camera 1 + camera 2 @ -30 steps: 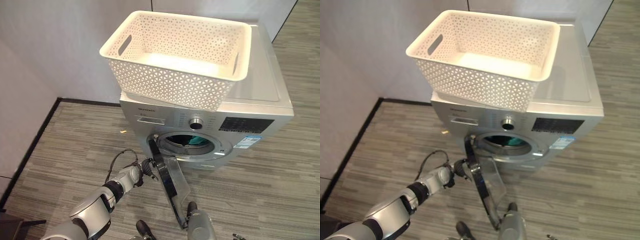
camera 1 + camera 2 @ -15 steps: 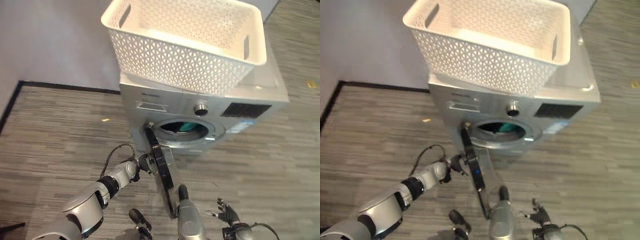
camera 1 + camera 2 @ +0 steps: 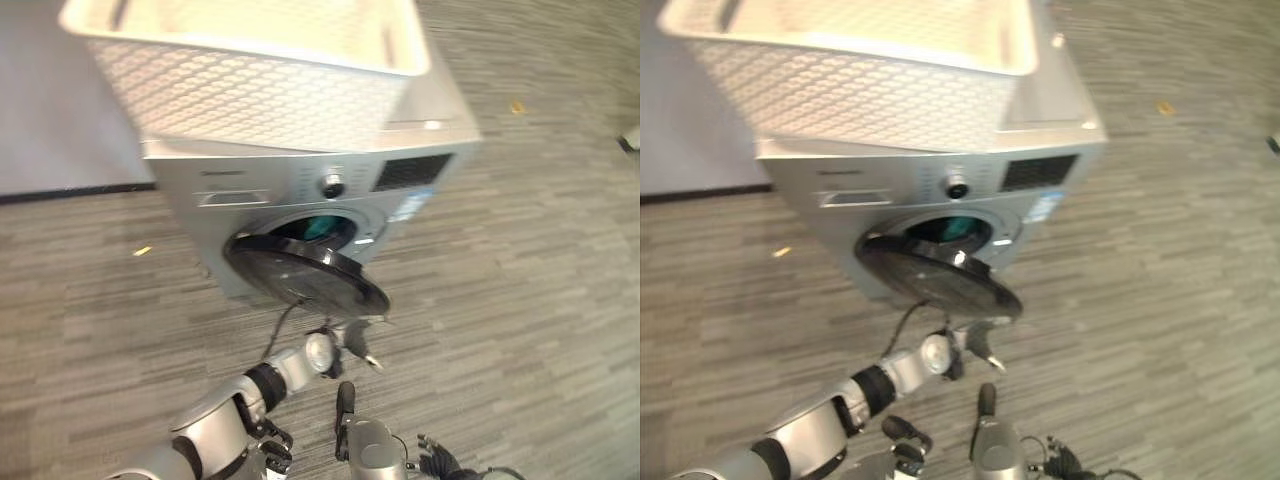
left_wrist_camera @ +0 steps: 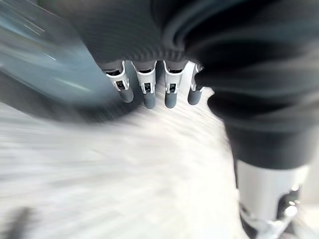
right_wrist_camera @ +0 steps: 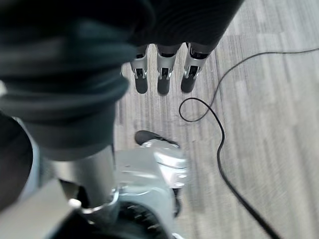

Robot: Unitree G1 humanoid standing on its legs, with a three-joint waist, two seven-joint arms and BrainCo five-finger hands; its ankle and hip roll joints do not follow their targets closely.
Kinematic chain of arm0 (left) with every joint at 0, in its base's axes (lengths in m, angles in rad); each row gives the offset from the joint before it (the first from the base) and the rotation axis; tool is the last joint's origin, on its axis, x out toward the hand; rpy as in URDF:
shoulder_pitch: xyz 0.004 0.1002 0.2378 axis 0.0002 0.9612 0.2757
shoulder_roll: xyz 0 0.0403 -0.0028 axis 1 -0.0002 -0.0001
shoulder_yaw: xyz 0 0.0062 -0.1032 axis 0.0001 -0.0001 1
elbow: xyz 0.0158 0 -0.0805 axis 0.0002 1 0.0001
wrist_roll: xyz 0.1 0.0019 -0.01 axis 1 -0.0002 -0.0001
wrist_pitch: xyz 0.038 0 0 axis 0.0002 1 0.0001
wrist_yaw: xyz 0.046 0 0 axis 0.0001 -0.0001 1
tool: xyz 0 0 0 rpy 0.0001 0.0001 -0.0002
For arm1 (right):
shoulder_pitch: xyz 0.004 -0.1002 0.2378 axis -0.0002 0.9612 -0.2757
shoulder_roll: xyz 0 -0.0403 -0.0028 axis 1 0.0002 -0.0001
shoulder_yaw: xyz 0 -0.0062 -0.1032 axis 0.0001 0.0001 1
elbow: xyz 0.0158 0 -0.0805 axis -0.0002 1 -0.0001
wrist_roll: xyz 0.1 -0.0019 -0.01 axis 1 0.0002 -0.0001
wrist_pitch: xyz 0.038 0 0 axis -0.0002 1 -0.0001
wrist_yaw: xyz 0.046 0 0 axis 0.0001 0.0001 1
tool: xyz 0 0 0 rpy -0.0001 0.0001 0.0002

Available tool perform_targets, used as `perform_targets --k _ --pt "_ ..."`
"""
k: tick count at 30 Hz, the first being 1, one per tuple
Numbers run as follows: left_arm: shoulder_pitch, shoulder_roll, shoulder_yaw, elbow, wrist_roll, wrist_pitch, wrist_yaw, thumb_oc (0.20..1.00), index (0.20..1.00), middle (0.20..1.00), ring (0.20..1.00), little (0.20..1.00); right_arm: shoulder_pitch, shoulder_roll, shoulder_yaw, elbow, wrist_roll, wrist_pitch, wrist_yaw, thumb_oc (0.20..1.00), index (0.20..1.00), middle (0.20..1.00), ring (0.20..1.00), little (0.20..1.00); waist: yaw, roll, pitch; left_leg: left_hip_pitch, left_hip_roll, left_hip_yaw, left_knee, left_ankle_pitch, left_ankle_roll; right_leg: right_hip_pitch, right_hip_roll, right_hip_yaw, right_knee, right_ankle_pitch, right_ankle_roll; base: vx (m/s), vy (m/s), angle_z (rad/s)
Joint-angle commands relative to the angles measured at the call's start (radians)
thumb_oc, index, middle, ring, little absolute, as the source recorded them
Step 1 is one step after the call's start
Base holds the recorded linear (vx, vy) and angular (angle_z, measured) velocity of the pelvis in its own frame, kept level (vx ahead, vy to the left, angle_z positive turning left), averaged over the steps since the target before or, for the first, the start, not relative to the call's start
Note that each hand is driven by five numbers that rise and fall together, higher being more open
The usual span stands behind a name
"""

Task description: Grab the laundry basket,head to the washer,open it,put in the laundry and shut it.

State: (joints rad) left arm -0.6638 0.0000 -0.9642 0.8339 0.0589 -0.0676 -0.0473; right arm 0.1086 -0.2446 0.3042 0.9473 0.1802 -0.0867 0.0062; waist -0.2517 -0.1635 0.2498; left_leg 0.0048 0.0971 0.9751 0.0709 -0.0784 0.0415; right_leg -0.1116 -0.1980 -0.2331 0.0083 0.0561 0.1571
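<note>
An empty white lattice laundry basket (image 3: 250, 95) stands on top of the silver washer (image 3: 425, 165). Teal laundry (image 3: 320, 228) shows inside the drum. The dark round door (image 3: 300, 275) hangs partway across the opening, its face turned up toward me. My left hand (image 3: 350, 340) is just below the door's outer rim with its fingers (image 4: 147, 89) straight and holding nothing; whether they touch the door is unclear. My right hand (image 3: 437, 463) hangs low near the floor, its fingers (image 5: 162, 74) straight and empty.
A pale wall with dark skirting (image 3: 60, 190) runs behind the washer on the left. Grey plank floor (image 3: 520, 300) spreads to the right and front. Two small yellow scraps (image 3: 141, 251) (image 3: 517, 106) lie on the floor.
The camera has swung, shifting the whole scene. The door has swung from wide open to partway across the opening, and my left hand has moved right with its rim.
</note>
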Motion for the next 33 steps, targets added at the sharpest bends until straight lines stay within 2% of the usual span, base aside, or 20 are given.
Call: perform_targets --k 1,3,5,6,7,8,10,13,16,17,18,19,21,22,25,26,28,30,32,33 --pt "-0.106 -0.171 0.027 -0.008 0.085 -0.066 0.066 1.000 1.000 1.000 1.000 1.000 0.007 -0.102 0.048 0.010 0.041 -0.025 -0.014 1.000 1.000 1.000 1.000 1.000 -0.035 0.081 -0.030 -0.014 0.190 -0.097 0.020 0.189 -0.191 0.000 0.057 0.013 -0.011 0.009 0.011 -0.02 -0.222 -0.85" --pt "-0.178 -0.210 0.047 -0.098 0.015 -0.114 0.128 1.000 1.000 1.000 1.000 1.000 0.000 -0.095 0.050 0.038 0.059 -0.040 -0.028 1.000 1.000 1.000 1.000 1.000 -0.035 0.095 -0.016 -0.004 0.210 -0.083 0.021 0.210 -0.210 0.000 0.076 0.025 -0.008 -0.004 0.002 -0.02 -0.188 -0.79" --pt "-0.224 -0.258 0.032 -0.229 -0.152 -0.155 0.092 1.000 1.000 1.000 1.000 1.000 0.020 -0.098 0.053 0.059 0.064 -0.043 -0.028 1.000 1.000 1.000 1.000 1.000 -0.055 0.114 -0.013 -0.003 0.215 -0.097 0.004 0.239 -0.221 0.001 0.090 0.033 -0.010 -0.011 -0.004 0.01 -0.121 -0.60" --pt "-0.250 -0.263 0.022 -0.288 -0.203 -0.165 0.067 1.000 1.000 1.000 1.000 1.000 0.029 -0.107 0.053 0.078 0.063 -0.040 -0.025 1.000 1.000 1.000 1.000 1.000 -0.055 0.124 -0.010 -0.011 0.211 -0.134 -0.004 0.259 -0.231 0.003 0.098 0.041 -0.012 -0.015 -0.006 0.02 -0.077 -0.31" --pt "-0.282 -0.256 0.015 -0.340 -0.231 -0.171 0.035 1.000 1.000 1.000 1.000 1.000 0.029 -0.120 0.050 0.114 0.054 -0.038 -0.027 1.000 1.000 1.000 1.000 1.000 -0.044 0.135 -0.007 -0.024 0.193 -0.223 -0.023 0.273 -0.236 0.003 0.106 0.055 -0.015 -0.017 -0.009 -0.04 -0.098 -0.20" --pt "-0.314 -0.235 0.031 -0.360 -0.261 -0.160 0.032 1.000 1.000 1.000 1.000 1.000 0.024 -0.130 0.027 0.182 0.040 -0.037 -0.039 1.000 1.000 1.000 1.000 1.000 -0.040 0.146 -0.009 -0.047 0.166 -0.350 -0.057 0.282 -0.211 0.001 0.105 0.046 -0.029 -0.002 -0.022 -0.03 -0.089 -0.17" --pt "-0.312 -0.232 0.034 -0.354 -0.266 -0.154 0.028 1.000 1.000 1.000 1.000 1.000 0.027 -0.129 0.012 0.207 0.046 -0.035 -0.042 1.000 1.000 1.000 1.000 1.000 -0.043 0.152 -0.015 -0.049 0.165 -0.376 -0.066 0.278 -0.208 0.006 0.101 0.038 -0.038 0.001 -0.022 0.01 -0.060 -0.08" --pt "-0.247 -0.221 0.037 -0.238 -0.241 -0.120 0.013 1.000 1.000 1.000 1.000 1.000 0.044 -0.109 -0.060 0.278 0.100 -0.029 -0.048 1.000 1.000 1.000 1.000 1.000 -0.037 0.187 -0.038 -0.028 0.176 -0.379 -0.096 0.283 -0.228 0.041 0.090 -0.001 -0.063 -0.015 -0.020 0.13 -0.017 0.27" --pt "-0.132 -0.110 0.095 -0.113 -0.199 -0.105 0.025 1.000 1.000 1.000 1.000 1.000 0.033 -0.102 -0.078 0.283 0.124 -0.034 -0.037 1.000 1.000 1.000 1.000 1.000 -0.013 0.210 -0.052 -0.017 0.160 -0.392 -0.123 0.296 -0.230 0.058 0.079 -0.023 -0.073 -0.009 -0.021 0.02 0.017 0.92" --pt "-0.088 -0.065 0.115 -0.080 -0.190 -0.101 0.021 1.000 1.000 1.000 1.000 1.000 0.033 -0.102 -0.079 0.277 0.116 -0.035 -0.029 1.000 1.000 1.000 1.000 1.000 -0.005 0.214 -0.053 -0.020 0.160 -0.377 -0.122 0.308 -0.215 0.056 0.080 -0.037 -0.073 0.005 -0.030 0.03 0.018 0.65" --pt "-0.086 -0.064 0.114 -0.081 -0.190 -0.101 0.020 1.000 1.000 1.000 1.000 1.000 0.034 -0.102 -0.078 0.278 0.116 -0.034 -0.029 1.000 1.000 1.000 1.000 1.000 -0.005 0.215 -0.059 -0.011 0.155 -0.396 -0.128 0.295 -0.229 0.066 0.079 -0.026 -0.078 -0.008 -0.022 -0.04 0.013 0.04" --pt "0.036 0.065 0.187 -0.024 -0.166 -0.089 0.014 1.000 1.000 1.000 1.000 1.000 0.021 -0.101 -0.084 0.261 0.097 -0.038 -0.017 1.000 1.000 1.000 1.000 1.000 0.030 0.218 -0.069 -0.012 0.147 -0.402 -0.138 0.312 -0.213 0.066 0.070 -0.050 -0.079 0.017 -0.026 0.02 0.040 -0.03" --pt "0.164 0.154 0.269 -0.009 -0.096 -0.083 -0.007 1.000 1.000 1.000 1.000 1.000 0.001 -0.092 -0.098 0.257 0.087 -0.039 0.000 1.000 1.000 1.000 1.000 1.000 0.085 0.226 -0.090 -0.009 0.129 -0.438 -0.150 0.312 -0.210 0.078 0.056 -0.079 -0.083 0.030 -0.021 -0.01 0.029 0.17" --pt "0.167 0.156 0.269 -0.011 -0.095 -0.082 -0.007 1.000 1.000 1.000 1.000 1.000 0.002 -0.092 -0.097 0.257 0.087 -0.039 0.000 1.000 1.000 1.000 1.000 1.000 0.083 0.225 -0.091 -0.010 0.129 -0.439 -0.150 0.312 -0.210 0.079 0.056 -0.080 -0.084 0.030 -0.021 0.01 0.012 0.40" --pt "0.316 0.201 0.400 0.108 -0.011 -0.071 0.027 1.000 1.000 1.000 1.000 1.000 -0.024 -0.067 -0.112 0.268 0.109 -0.039 0.015 1.000 1.000 1.000 1.000 1.000 0.149 0.223 -0.122 -0.002 0.120 -0.477 -0.156 0.306 -0.204 0.113 0.044 -0.124 -0.086 0.031 -0.016 0.03 0.042 0.59" --pt "0.349 0.204 0.467 0.214 0.033 -0.060 0.060 1.000 1.000 1.000 1.000 1.000 -0.039 -0.057 -0.100 0.277 0.105 -0.036 0.020 1.000 1.000 1.000 1.000 1.000 0.173 0.218 -0.136 0.004 0.114 -0.495 -0.158 0.300 -0.198 0.130 0.038 -0.144 -0.086 0.030 -0.015 0.01 0.079 0.63" --pt "0.363 0.208 0.492 0.260 0.061 -0.061 0.077 1.000 1.000 1.000 1.000 1.000 -0.046 -0.049 -0.092 0.284 0.100 -0.034 0.024 1.000 1.000 1.000 1.000 1.000 0.180 0.216 -0.144 0.007 0.110 -0.505 -0.158 0.294 -0.196 0.140 0.035 -0.155 -0.086 0.028 -0.014 0.01 0.053 0.53" --pt "0.400 0.223 0.598 0.387 0.070 -0.033 0.110 1.000 1.000 1.000 1.000 1.000 -0.061 -0.034 -0.067 0.293 0.077 -0.027 0.033 1.000 1.000 1.000 1.000 1.000 0.202 0.206 -0.166 0.012 0.105 -0.522 -0.158 0.281 -0.190 0.160 0.030 -0.174 -0.085 0.026 -0.015 0.01 0.048 0.40" --pt "0.432 0.240 0.662 0.447 0.076 -0.021 0.111 1.000 1.000 1.000 1.000 1.000 -0.065 -0.032 -0.064 0.299 0.064 -0.021 0.042 1.000 1.000 1.000 1.000 1.000 0.210 0.198 -0.180 0.018 0.100 -0.532 -0.158 0.270 -0.185 0.172 0.027 -0.183 -0.084 0.022 -0.016 0.01 0.042 0.24" --pt "0.432 0.240 0.663 0.447 0.077 -0.021 0.111 1.000 1.000 1.000 1.000 1.000 -0.065 -0.032 -0.063 0.299 0.064 -0.021 0.042 1.000 1.000 1.000 1.000 1.000 0.209 0.198 -0.180 0.018 0.100 -0.533 -0.158 0.270 -0.185 0.173 0.027 -0.184 -0.084 0.022 -0.015 0.02 0.050 0.20"
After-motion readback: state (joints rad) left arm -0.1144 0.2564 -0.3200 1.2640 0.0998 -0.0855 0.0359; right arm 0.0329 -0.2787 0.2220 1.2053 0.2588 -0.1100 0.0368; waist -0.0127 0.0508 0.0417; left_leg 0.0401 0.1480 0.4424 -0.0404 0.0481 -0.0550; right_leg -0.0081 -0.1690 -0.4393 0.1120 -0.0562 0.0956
